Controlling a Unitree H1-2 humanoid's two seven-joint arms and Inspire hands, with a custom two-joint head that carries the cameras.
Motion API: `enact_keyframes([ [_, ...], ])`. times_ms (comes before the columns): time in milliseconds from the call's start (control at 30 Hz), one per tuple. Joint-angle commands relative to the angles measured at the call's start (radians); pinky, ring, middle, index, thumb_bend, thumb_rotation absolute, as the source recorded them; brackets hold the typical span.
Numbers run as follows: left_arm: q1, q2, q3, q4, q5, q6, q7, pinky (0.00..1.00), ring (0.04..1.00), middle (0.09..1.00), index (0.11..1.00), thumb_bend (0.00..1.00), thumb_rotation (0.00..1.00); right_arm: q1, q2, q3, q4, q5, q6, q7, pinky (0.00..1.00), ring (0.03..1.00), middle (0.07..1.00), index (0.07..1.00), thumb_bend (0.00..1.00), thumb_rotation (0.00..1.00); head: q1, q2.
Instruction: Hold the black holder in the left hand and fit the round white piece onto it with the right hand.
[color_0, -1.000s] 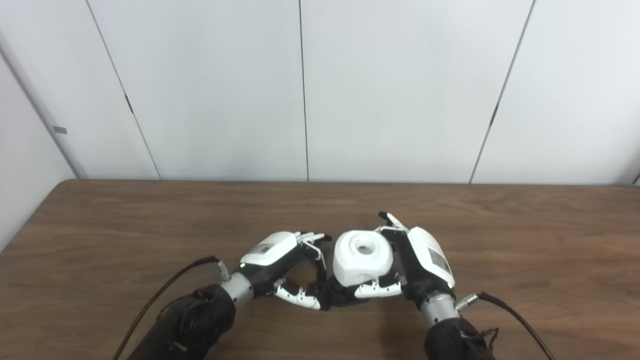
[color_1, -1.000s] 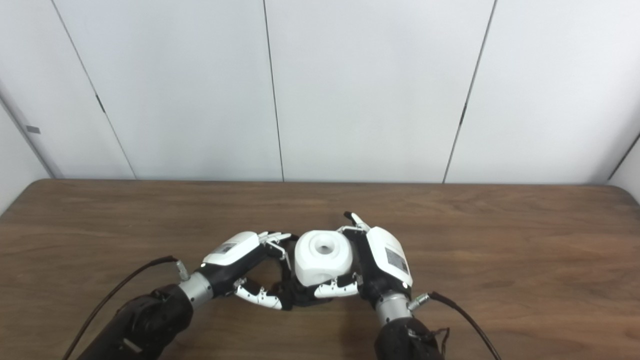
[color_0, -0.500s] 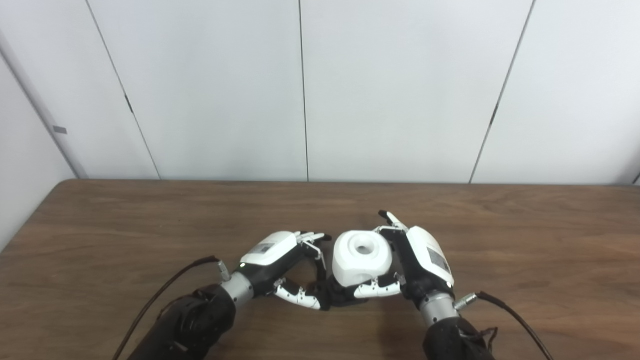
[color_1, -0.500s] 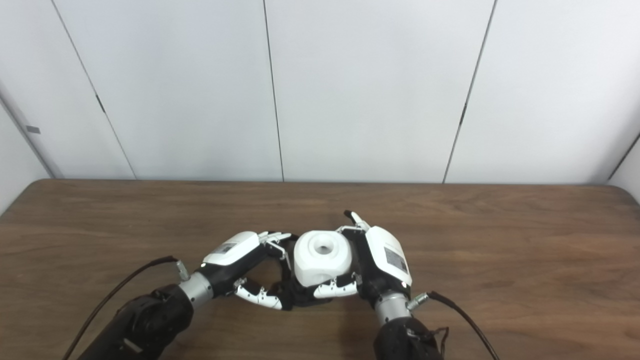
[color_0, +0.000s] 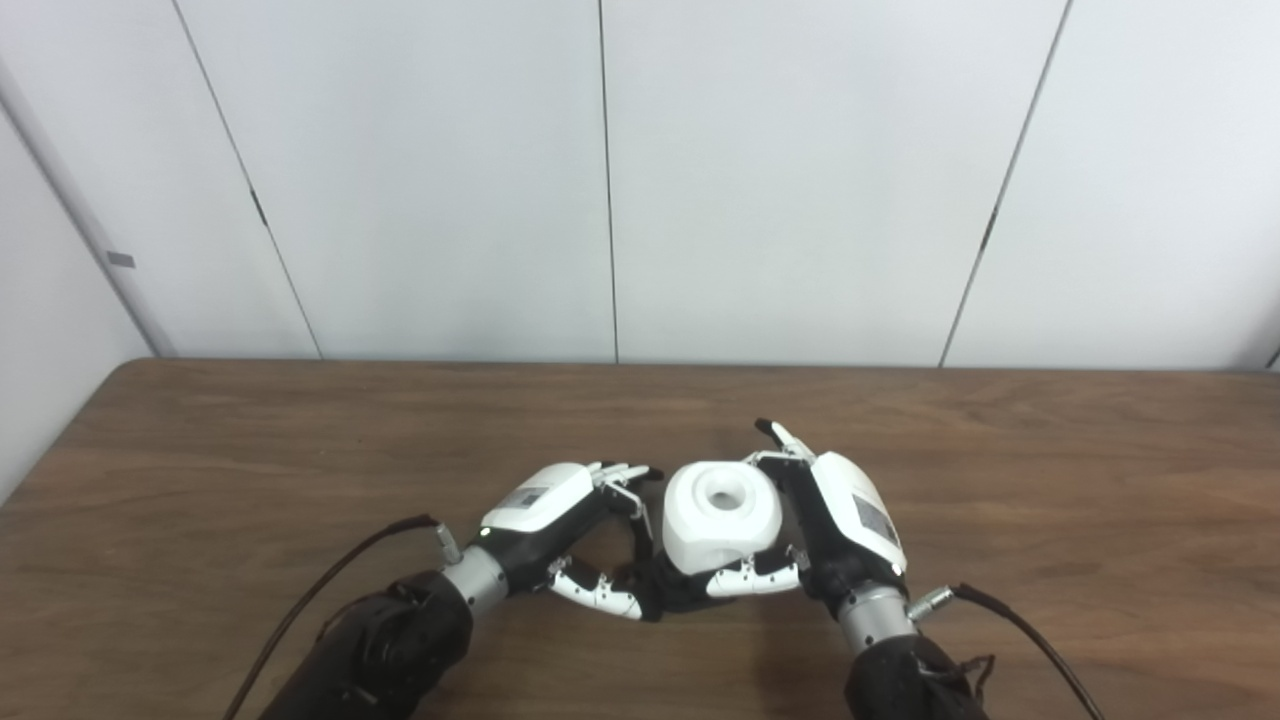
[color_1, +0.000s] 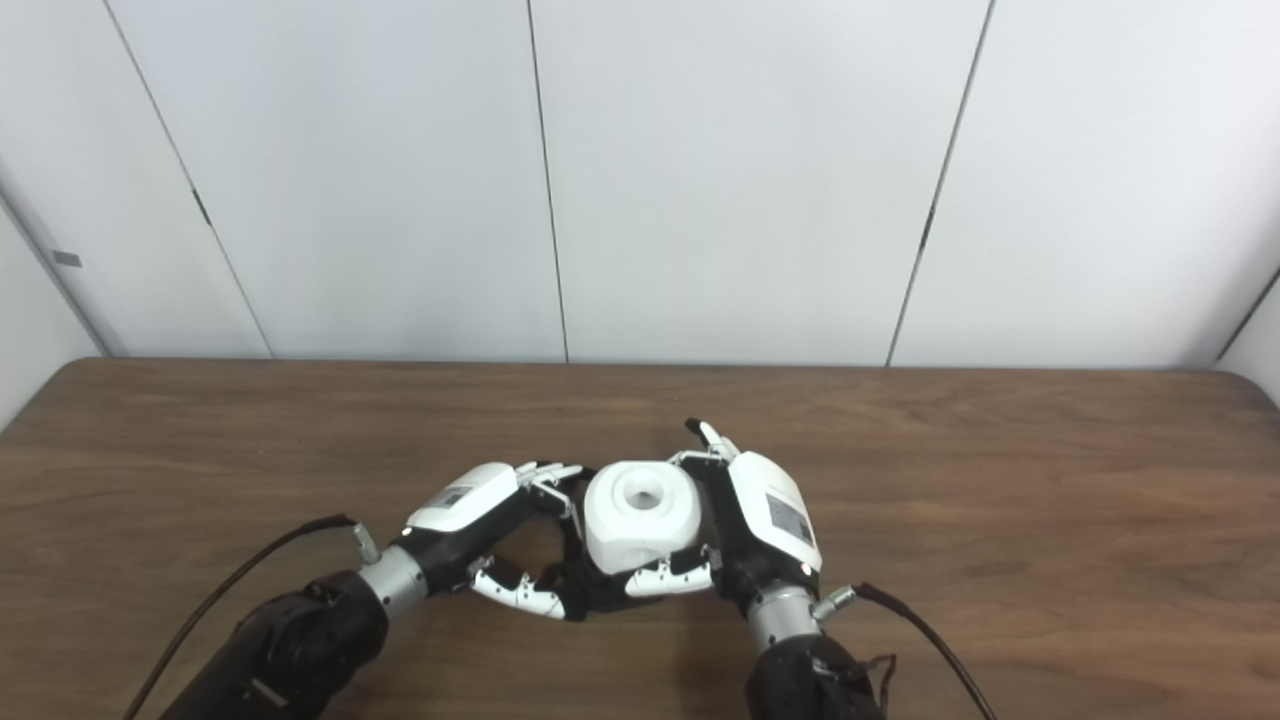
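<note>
The round white piece, with a hole in its top, sits on the black holder, which shows only as a dark base beneath it. My right hand wraps the white piece from the right, thumb across its front and one finger pointing up behind it. My left hand reaches in from the left, its fingers and thumb curled to the holder's left side under the piece. Most of the holder is hidden by the white piece and both thumbs.
The wooden table spreads out on all sides of the hands. White wall panels rise behind its far edge. Dark cables trail from both wrists toward the near edge.
The right hand and the white piece have shifted very slightly to the left, toward the left hand. The left hand has stayed in place.
</note>
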Motion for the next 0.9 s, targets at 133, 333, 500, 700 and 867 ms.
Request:
enact_keyframes([
  [133, -0.030, -0.022, -0.024, 0.038, 0.036, -0.024, 0.020, 0.98, 0.954, 0.935, 0.477, 0.52, 0.05, -0.039, 0.016, 0.012, -0.019, 0.016, -0.044, 0.008, 0.76, 0.934, 0.935, 0.481, 0.50, 0.14, 0.000, -0.006],
  [333, -0.031, -0.022, -0.028, 0.040, 0.035, -0.025, 0.026, 0.98, 0.956, 0.937, 0.477, 0.52, 0.05, -0.041, 0.018, 0.009, -0.018, 0.023, -0.041, 0.008, 0.75, 0.934, 0.936, 0.481, 0.50, 0.14, 0.004, -0.009],
  [500, -0.031, -0.023, -0.029, 0.044, 0.033, -0.028, 0.031, 0.98, 0.956, 0.936, 0.477, 0.52, 0.05, -0.041, 0.018, 0.013, -0.011, 0.021, -0.041, 0.006, 0.74, 0.927, 0.933, 0.481, 0.50, 0.14, 0.004, -0.009],
  [700, -0.030, -0.023, -0.028, 0.039, 0.032, -0.019, 0.026, 0.99, 0.959, 0.940, 0.477, 0.52, 0.05, -0.040, 0.021, 0.016, 0.001, 0.023, -0.039, 0.007, 0.74, 0.930, 0.936, 0.481, 0.50, 0.14, 0.008, -0.010],
  [867, -0.027, -0.024, -0.028, 0.025, 0.032, -0.007, 0.020, 0.99, 0.961, 0.942, 0.477, 0.51, 0.05, -0.040, 0.018, 0.021, 0.004, 0.015, -0.034, 0.008, 0.76, 0.935, 0.935, 0.481, 0.50, 0.14, 0.016, -0.005],
])
